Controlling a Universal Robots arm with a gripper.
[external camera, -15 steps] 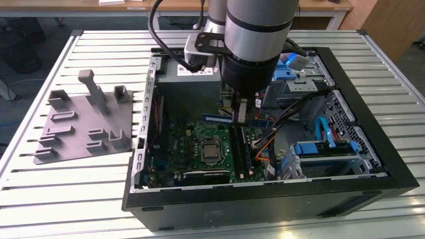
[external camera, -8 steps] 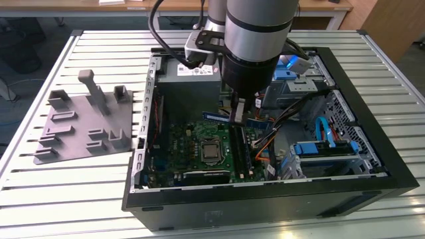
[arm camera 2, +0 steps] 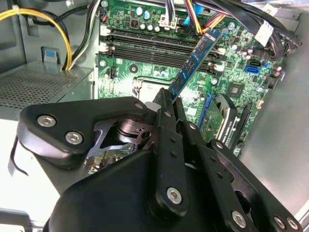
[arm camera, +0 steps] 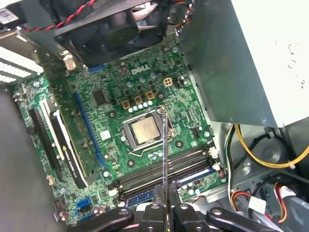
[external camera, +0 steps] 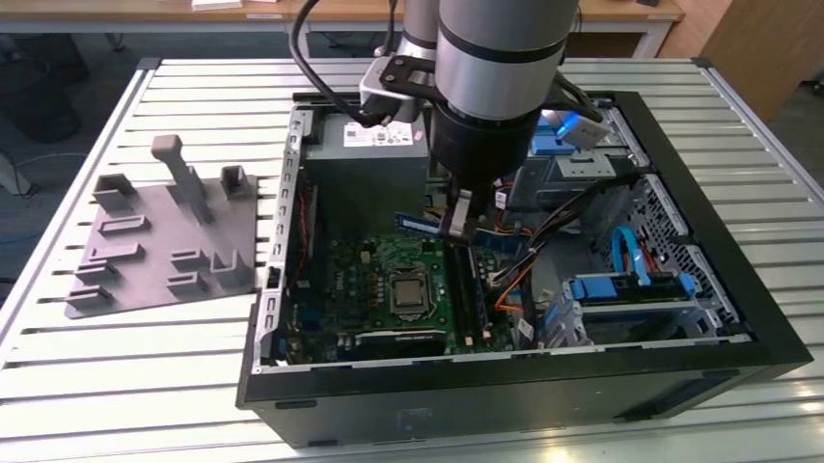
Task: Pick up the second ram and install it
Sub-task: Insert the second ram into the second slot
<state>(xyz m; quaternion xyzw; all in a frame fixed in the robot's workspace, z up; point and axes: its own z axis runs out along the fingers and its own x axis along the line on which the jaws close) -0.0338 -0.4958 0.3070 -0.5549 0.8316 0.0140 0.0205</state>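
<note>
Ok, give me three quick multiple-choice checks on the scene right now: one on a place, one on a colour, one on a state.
1. Where is the grey fixture plate relative to the computer case?
A inside it
B on the slatted table, on the exterior view's left of it
C on the table, on the exterior view's right of it

2. What colour is the motherboard?
A red
B green
C white

3. What state is the second ram in?
A lying on the fixture plate
B seated in a slot, claw away
C gripped in the claw over the motherboard

Answers:
1 B: the plate sits on the slats outside the case wall.
2 B: the board is green in both wrist views.
3 C: the claw is shut on the stick, which juts out above the board.
</note>
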